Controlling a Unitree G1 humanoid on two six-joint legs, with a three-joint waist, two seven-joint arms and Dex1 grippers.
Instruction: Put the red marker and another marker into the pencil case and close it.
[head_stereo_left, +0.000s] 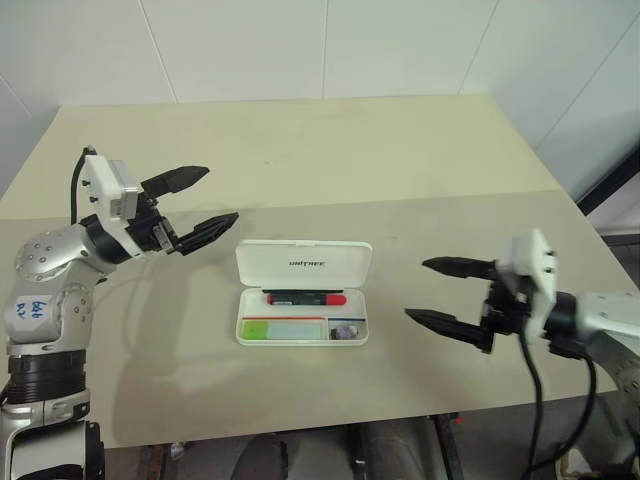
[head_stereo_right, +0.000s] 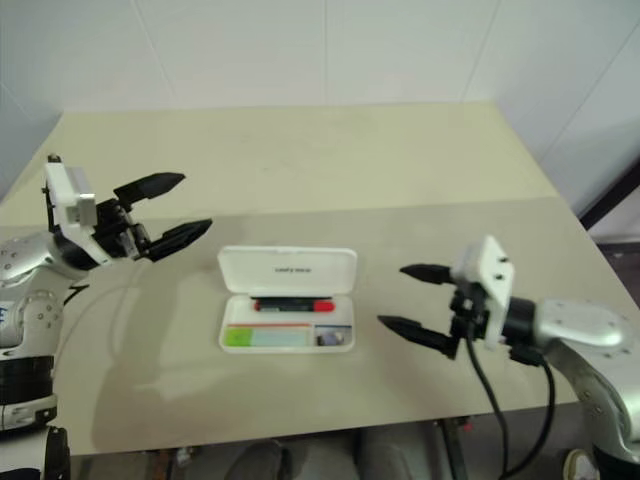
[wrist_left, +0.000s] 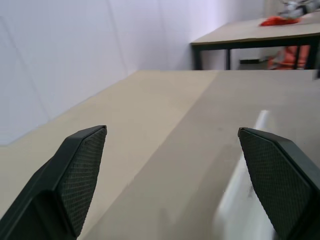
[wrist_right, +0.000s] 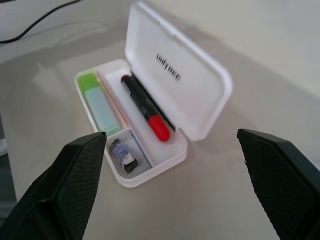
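Observation:
The white pencil case (head_stereo_left: 304, 263) lies open at the middle of the table, its lid tilted up at the back. The red marker (head_stereo_left: 306, 298) rests in the rear compartment of the case (wrist_right: 200, 95), and a flat green and pale-blue block (head_stereo_left: 282, 329) lies in the front one. In the right wrist view the red marker (wrist_right: 145, 107) and the green and pale-blue block (wrist_right: 97, 100) lie side by side. My left gripper (head_stereo_left: 221, 194) hovers open to the left of the case and behind it. My right gripper (head_stereo_left: 416, 289) hovers open to the right of the case, pointing at it. Neither touches anything.
A small dark stub (wrist_right: 125, 159) sits in the case's little corner compartment. The beige table (head_stereo_left: 330, 150) ends close in front of the case and at the right behind my right arm. A second table (wrist_left: 250, 35) with something orange-red stands far off.

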